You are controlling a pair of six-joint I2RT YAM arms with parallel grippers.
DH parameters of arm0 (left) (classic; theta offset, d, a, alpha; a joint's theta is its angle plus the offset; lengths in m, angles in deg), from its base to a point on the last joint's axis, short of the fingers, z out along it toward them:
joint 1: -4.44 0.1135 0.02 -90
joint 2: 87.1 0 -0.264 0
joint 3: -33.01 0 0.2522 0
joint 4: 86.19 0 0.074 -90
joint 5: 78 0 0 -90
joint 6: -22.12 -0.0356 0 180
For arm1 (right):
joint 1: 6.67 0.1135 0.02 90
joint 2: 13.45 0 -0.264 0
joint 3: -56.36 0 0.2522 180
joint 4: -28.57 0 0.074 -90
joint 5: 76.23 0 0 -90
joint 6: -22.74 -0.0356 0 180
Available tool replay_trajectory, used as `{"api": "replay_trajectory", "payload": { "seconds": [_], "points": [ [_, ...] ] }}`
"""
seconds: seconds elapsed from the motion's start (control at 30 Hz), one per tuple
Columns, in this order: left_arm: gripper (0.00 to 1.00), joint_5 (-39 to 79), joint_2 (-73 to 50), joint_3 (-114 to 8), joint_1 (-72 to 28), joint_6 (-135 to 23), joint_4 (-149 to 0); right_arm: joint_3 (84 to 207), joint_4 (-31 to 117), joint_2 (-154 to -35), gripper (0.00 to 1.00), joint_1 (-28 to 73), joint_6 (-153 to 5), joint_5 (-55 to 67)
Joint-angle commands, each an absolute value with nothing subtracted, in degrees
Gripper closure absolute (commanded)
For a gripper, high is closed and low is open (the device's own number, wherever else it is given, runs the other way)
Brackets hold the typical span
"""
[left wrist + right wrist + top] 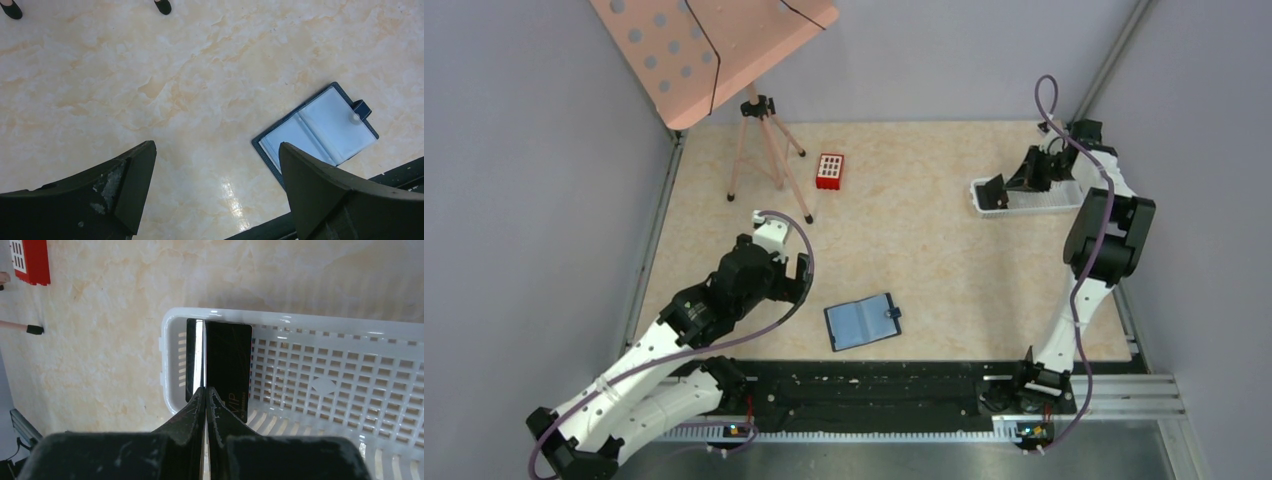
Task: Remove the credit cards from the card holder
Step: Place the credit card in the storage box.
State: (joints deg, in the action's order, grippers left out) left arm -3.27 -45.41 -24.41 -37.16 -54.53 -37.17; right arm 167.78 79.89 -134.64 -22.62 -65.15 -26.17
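Fingertips (192, 410) of the right gripper (205, 389) are pinched tight together right at the black credit cards (227, 360), which stand at the end of the white tray (350, 325), well beyond and right of the card holder (862, 320). Holder lies open, pockets looking bare, so I'd call this nearly done! Left gripper (216, 145) gapes wide, empty, just left of it. Gold "VIP" reads on one card.
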Motion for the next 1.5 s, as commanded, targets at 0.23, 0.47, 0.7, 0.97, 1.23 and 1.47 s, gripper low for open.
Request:
{"api": "replay_trajectory", "payload": {
  "seconds": [0.23,0.47,0.7,0.97,1.23,1.47],
  "points": [
    [0.02,-2.73,-46.76,-23.99,-37.07,-55.22,-39.39,172.5,82.44,-138.95,1.0,-22.74,-63.96,-27.04],
    [0.02,-2.95,-46.88,-24.04,-37.05,-55.26,-39.44,171.8,80.41,-138.41,0.89,-22.71,-65.8,-24.88],
    [0.02,-3.12,-46.71,-24.0,-37.09,-55.26,-39.47,170.69,78.79,-135.59,0.69,-22.7,-66.83,-21.29],
    [0.02,-3.12,-46.76,-24.0,-37.05,-55.29,-39.47,168.47,75.23,-134.03,0.55,-22.38,-71.12,-19.29],
    [0.02,-3.03,-47.11,-23.94,-37.04,-55.3,-39.47,168.67,74.94,-134.89,0.47,-20.56,-71.48,-15.1],
    [0.02,-3.1,-47.09,-23.96,-37.04,-55.31,-39.45,168.65,74.97,-135.36,0.42,-17.71,-71.66,-12.77]
  ]
}}
